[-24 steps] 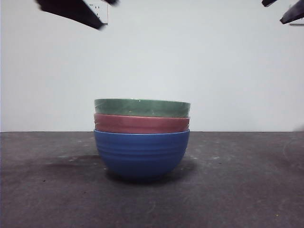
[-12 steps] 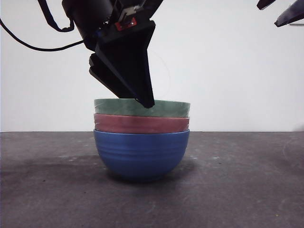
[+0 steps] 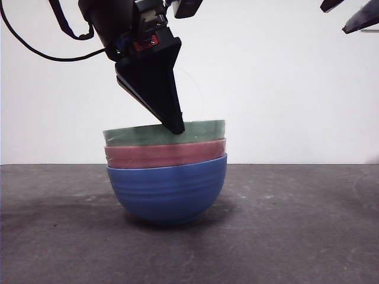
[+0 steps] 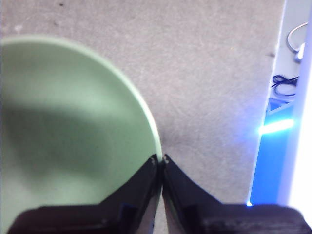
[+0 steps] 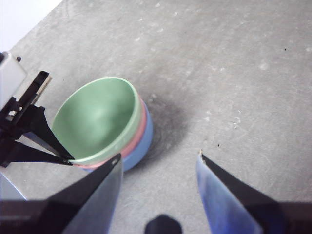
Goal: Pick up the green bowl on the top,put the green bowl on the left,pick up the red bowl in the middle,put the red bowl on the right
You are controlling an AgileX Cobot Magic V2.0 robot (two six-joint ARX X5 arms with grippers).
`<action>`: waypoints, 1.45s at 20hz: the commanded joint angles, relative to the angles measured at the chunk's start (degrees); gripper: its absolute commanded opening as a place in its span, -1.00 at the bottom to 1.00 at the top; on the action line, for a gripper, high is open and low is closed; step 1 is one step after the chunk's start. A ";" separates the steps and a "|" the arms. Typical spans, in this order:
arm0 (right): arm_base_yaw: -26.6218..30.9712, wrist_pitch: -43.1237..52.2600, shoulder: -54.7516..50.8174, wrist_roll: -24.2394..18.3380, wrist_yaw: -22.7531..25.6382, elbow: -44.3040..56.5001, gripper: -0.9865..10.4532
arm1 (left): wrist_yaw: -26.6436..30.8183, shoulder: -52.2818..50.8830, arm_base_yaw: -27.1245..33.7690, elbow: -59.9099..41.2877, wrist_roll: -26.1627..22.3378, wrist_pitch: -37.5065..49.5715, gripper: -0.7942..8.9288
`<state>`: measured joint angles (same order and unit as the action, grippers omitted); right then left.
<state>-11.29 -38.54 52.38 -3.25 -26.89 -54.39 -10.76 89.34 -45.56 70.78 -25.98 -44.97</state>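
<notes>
Tabletop (image 3: 308,236) is dark grey and scuffed, plain white wall behind. Stack of three nested bowls sits near its middle: blue bowl (image 3: 167,192) on the tabletop, the red bowl (image 3: 163,155) inside it, the green bowl (image 3: 142,136) on top. Round bowls, so no long axis; all openings face up. Front view shows the whole stack tipped, rims lower on the side where the arm comes in and higher on the other, blue bowl rocked on its rounded base. Left gripper (image 4: 160,159) comes down from above on a big dark arm; its jaws are clamped on the green bowl's rim, one inside the bowl and one outside, tips almost meeting across the thin wall. Front view only gives a single black wedge ending at the rim, so the clamp itself can't be read there; the left wrist view shows it plainly, with the pale green inside of the bowl filling one side and bare tabletop on the other. The left wrist view hides the red and blue bowls; the right wrist view shows all three rims as offset crescents plus the left jaws at the stack's edge. Right gripper (image 5: 158,163) hangs high and well apart from the stack, jaws wide apart, nothing between them.
</notes>
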 commanded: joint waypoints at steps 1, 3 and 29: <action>-0.13 0.28 0.09 0.35 0.04 -0.13 -0.39 | -0.11 0.37 -0.24 0.20 -1.68 -0.59 -0.86; -0.13 0.31 0.09 0.35 0.04 -0.13 -0.39 | -0.02 0.35 -0.24 2.64 -1.73 -2.47 -0.86; -0.13 0.28 0.13 0.79 0.22 -0.13 -0.39 | 18.97 -12.41 5.95 -19.96 18.32 6.95 -0.86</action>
<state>-11.29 -38.54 52.38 -2.81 -26.81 -54.39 8.27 76.97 -39.68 51.00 -7.81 -38.65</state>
